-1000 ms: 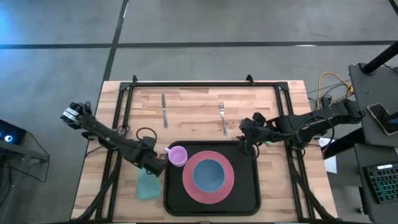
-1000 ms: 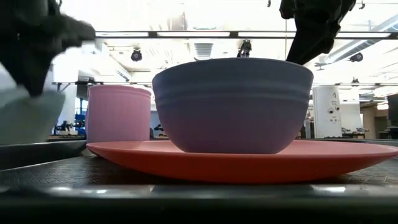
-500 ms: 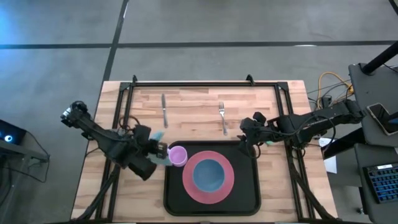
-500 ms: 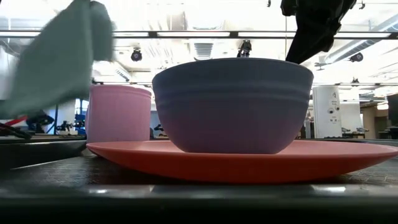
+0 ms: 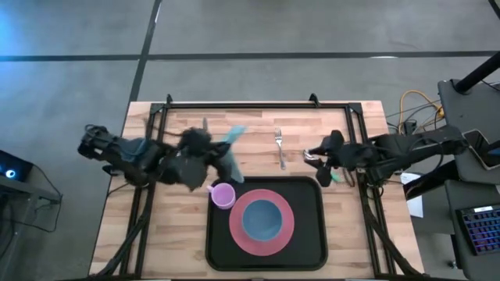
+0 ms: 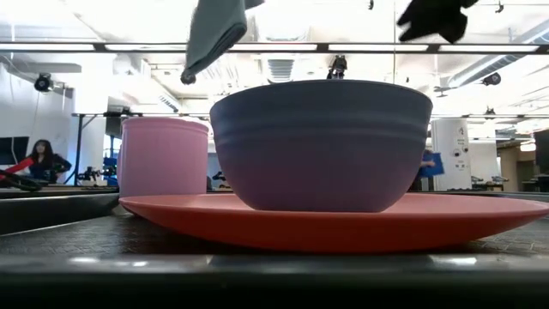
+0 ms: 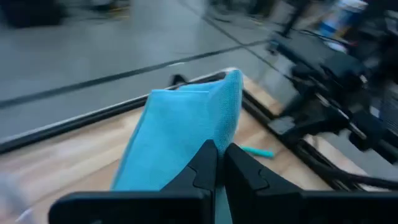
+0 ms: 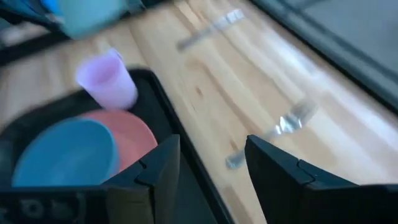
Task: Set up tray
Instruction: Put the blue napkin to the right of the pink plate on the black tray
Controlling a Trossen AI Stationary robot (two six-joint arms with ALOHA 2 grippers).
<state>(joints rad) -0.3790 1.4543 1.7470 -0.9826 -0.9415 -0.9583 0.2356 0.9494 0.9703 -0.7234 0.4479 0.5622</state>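
The teal folded napkin is up in the air over the wood just beyond the tray's far left corner, and shows high in the low view. My left gripper is shut on it. The black tray lies at the table's near middle. It carries the pink plate, with the blue bowl on it, and the pink cup. A fork lies on the wood beyond the tray. My right gripper is open just right of the fork's handle end. My left gripper pinches the napkin between its two fingers, at an edge of the folded cloth; how many layers, I cannot tell. The napkin is lifted clear of the table. In the low view it hangs slack.
A knife lies on the wood at the far left, partly under my left arm. A small teal object sits by my right arm. Black frame rails run along the table's far edge and sides. People show in the room behind.
My left gripper has carried the napkin up off the table left of the tray. It swung toward the far edge and the right, and the cloth now hangs high above the cup's far side. My right gripper has shifted a little toward the far edge, away from the tray's far right corner.
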